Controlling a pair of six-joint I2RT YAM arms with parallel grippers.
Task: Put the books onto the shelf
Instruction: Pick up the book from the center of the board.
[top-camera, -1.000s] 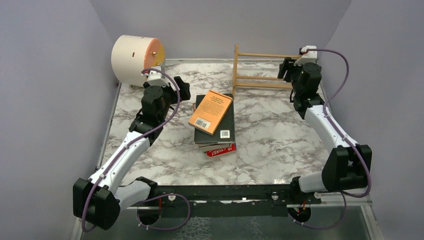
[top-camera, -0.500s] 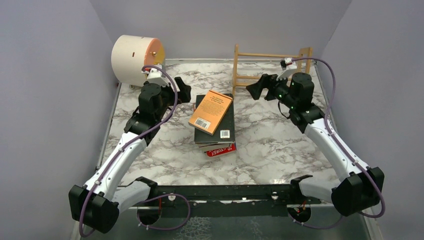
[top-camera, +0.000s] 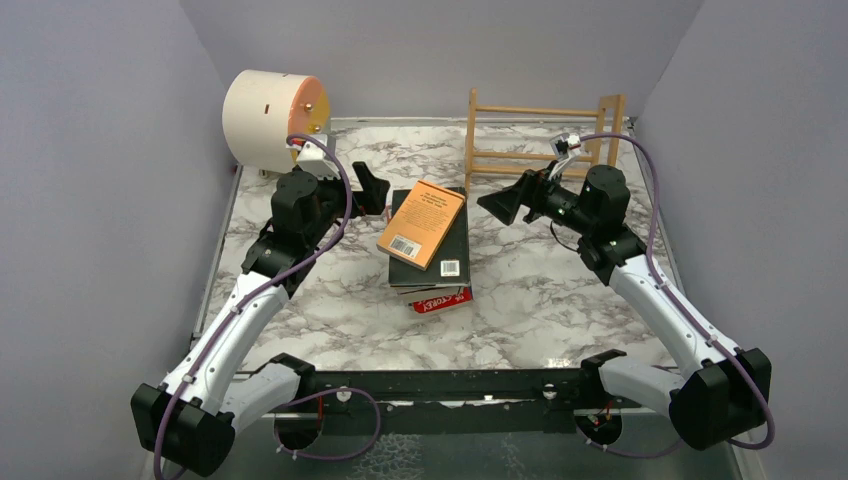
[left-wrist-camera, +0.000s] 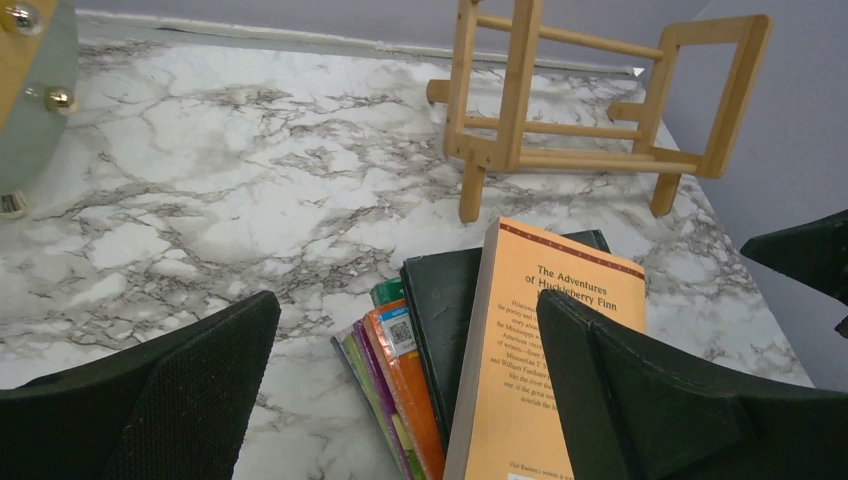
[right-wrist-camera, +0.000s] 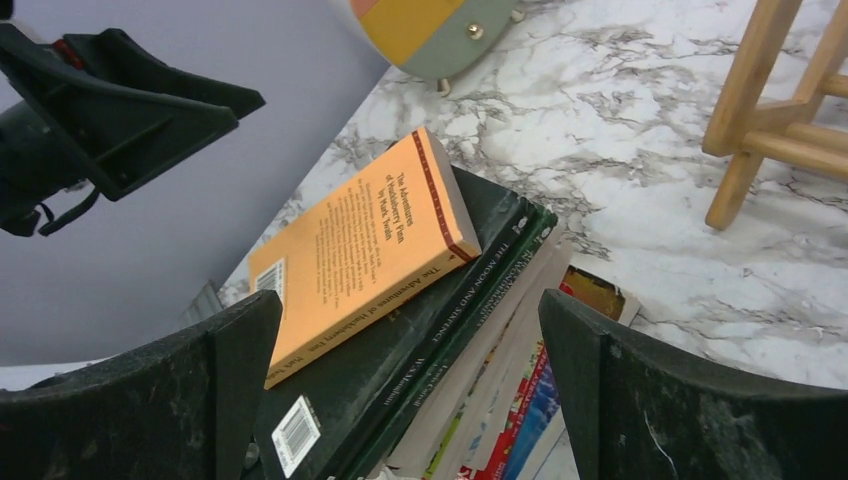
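Note:
The books (top-camera: 430, 250) lie in a flat stack mid-table, an orange paperback (top-camera: 421, 223) skewed on top of a dark green one (top-camera: 455, 250). The light-wood shelf (top-camera: 540, 135) stands at the back right with nothing on its rails. My left gripper (top-camera: 372, 190) hovers open just left of the stack. My right gripper (top-camera: 503, 205) hovers open just right of it. In the left wrist view the left gripper (left-wrist-camera: 405, 305) frames the orange paperback (left-wrist-camera: 540, 350), with the shelf (left-wrist-camera: 590, 160) behind. In the right wrist view the right gripper (right-wrist-camera: 408, 300) frames the stack's spines (right-wrist-camera: 470, 330).
A cream cylinder with an orange face (top-camera: 268, 118) sits at the back left, close behind the left arm. Grey walls close in the marble table (top-camera: 560, 290) on three sides. A black bar (top-camera: 450, 385) carries the arm bases along the near edge.
The right arm has swung away from the shelf's right end toward the book stack, its jaws spreading wider. The left gripper has edged toward the books.

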